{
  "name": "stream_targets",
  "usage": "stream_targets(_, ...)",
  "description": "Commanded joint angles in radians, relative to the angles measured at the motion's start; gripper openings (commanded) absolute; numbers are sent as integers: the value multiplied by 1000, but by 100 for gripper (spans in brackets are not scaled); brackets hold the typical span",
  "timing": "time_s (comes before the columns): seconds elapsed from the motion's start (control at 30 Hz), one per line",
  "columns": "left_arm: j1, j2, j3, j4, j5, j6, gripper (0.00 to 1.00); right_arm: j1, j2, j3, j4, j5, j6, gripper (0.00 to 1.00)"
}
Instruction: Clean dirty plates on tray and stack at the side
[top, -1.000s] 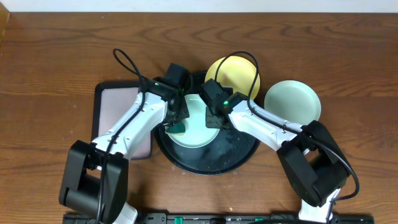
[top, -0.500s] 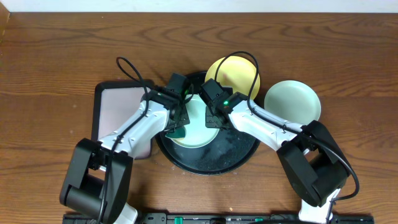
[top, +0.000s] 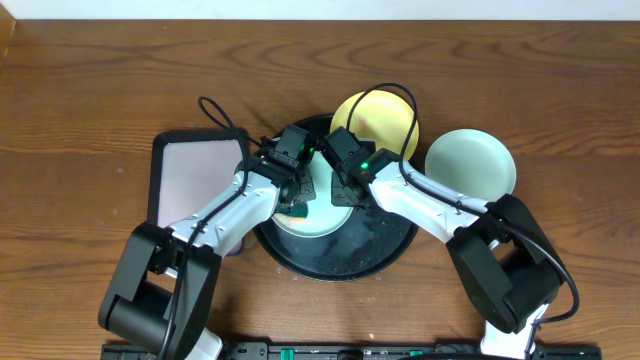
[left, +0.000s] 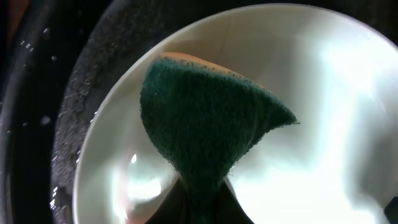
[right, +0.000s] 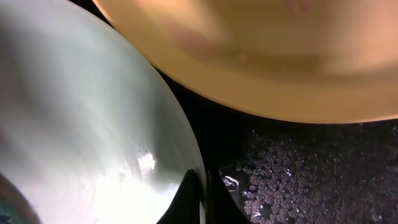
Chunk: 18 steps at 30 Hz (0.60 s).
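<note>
A pale mint plate (top: 318, 212) lies in the black tray (top: 385, 250). My left gripper (top: 298, 198) is shut on a green sponge (top: 293, 213) and presses it on the plate's left part. In the left wrist view the sponge (left: 205, 124) fans out from the gripper (left: 202, 202) over the plate (left: 323, 87). My right gripper (top: 346, 194) is shut on the same plate's right rim. The right wrist view shows its fingers (right: 186, 198) astride the rim of that plate (right: 81, 124). A pale yellow plate (top: 380, 118) (right: 261, 56) leans over the tray's far rim. A second mint plate (top: 470, 163) sits on the table right of the tray.
A rectangular black-rimmed tray with a pale pink inside (top: 190, 175) lies left of the round tray. Water drops cover the black tray's floor (right: 305, 174) (left: 68, 106). Both arms reach mostly over the tray's far half. Wooden table all around.
My left gripper has slid the sponge a little to the right across the mint plate. The right gripper and all plates have stayed put.
</note>
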Motion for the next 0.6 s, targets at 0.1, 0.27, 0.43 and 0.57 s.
stream_targets(0.1, -51, -3, -17, 97, 2, 117, 7, 8, 7, -10, -4, -1, 4, 1)
stream_targets(0.27, -48, -3, -17, 145, -19, 175, 8, 8, 7, -10, -4, -1, 4, 1)
stream_targets(0.43, -47, -3, -17, 86, -29, 128, 8, 8, 7, -10, -4, -1, 4, 1)
stream_targets(0.57, -47, -3, -17, -50, -28, -114, 8, 8, 7, -10, -4, -1, 5, 1)
